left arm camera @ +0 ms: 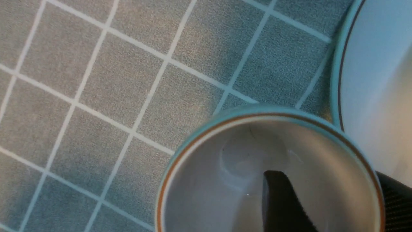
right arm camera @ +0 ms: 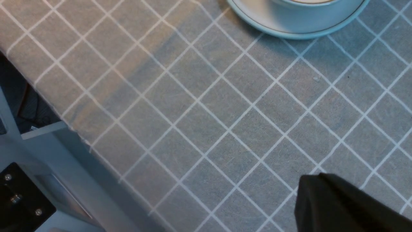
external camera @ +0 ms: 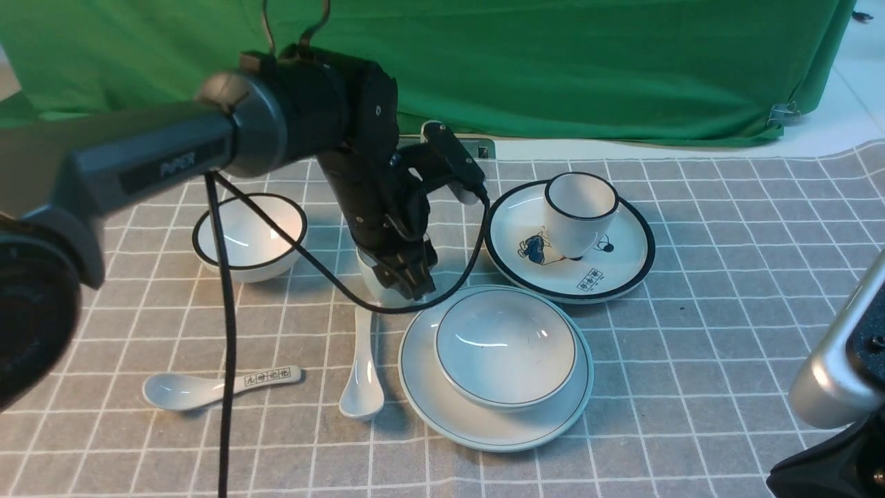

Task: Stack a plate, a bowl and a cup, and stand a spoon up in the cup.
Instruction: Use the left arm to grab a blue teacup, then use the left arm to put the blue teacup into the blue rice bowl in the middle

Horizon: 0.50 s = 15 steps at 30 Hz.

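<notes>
1. Green backdrop cloth hangs behind the desk (external camera: 726, 290), which is covered by a grey cloth with a white grid.
2. The cup (external camera: 373, 283) is small, handleless and pale bluish-white, with a thin rim line (brownish in the left wrist view). It stands upright just behind the plate (external camera: 422, 387), at that plate's left side.
3. The left fingers (left arm camera: 280, 199) are parted and straddle the cup's wall. One is inside and clear of the wall, the other outside, so nothing is gripped.
4. The bowl (external camera: 505, 353) sits on the plate, and the spoon (external camera: 363, 377) lies just left of it.
5. The right fingers (right arm camera: 322, 196) are closed and empty over plain cloth near the desk's front edge.
6. A black-rimmed plate (external camera: 622, 270) crowds the plate's far rim, while the cloth to the right stays open.
</notes>
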Available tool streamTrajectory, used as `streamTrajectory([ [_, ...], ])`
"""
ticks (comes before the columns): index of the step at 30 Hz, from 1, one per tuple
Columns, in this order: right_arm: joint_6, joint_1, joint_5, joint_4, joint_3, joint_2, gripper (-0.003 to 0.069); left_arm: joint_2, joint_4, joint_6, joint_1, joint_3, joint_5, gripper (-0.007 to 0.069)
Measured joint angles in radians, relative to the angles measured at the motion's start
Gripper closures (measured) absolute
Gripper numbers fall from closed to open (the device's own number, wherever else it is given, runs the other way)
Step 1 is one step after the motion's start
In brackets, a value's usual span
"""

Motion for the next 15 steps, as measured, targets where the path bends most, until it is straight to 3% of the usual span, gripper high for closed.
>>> streamTrajectory([
  [3, 0.01, 0.0, 0.0, 0.0, 0.0, 0.0, 0.0635, 0.002, -0.024, 0.008, 0.0, 0.0, 0.028, 0.0508],
  [6, 0.01, 0.0, 0.0, 0.0, 0.0, 0.0, 0.0635, -0.014, -0.024, 0.014, 0.0, -0.007, 0.074, 0.0588],
  [11, 0.01, 0.0, 0.001, -0.01, 0.0, 0.0, 0.0629, -0.119, -0.054, -0.013, -0.037, -0.025, 0.151, 0.0594],
  [15, 0.01, 0.0, 0.008, -0.041, 0.0, 0.0, 0.0627, -0.184, -0.123, -0.013, -0.132, -0.034, 0.169, 0.0594],
])
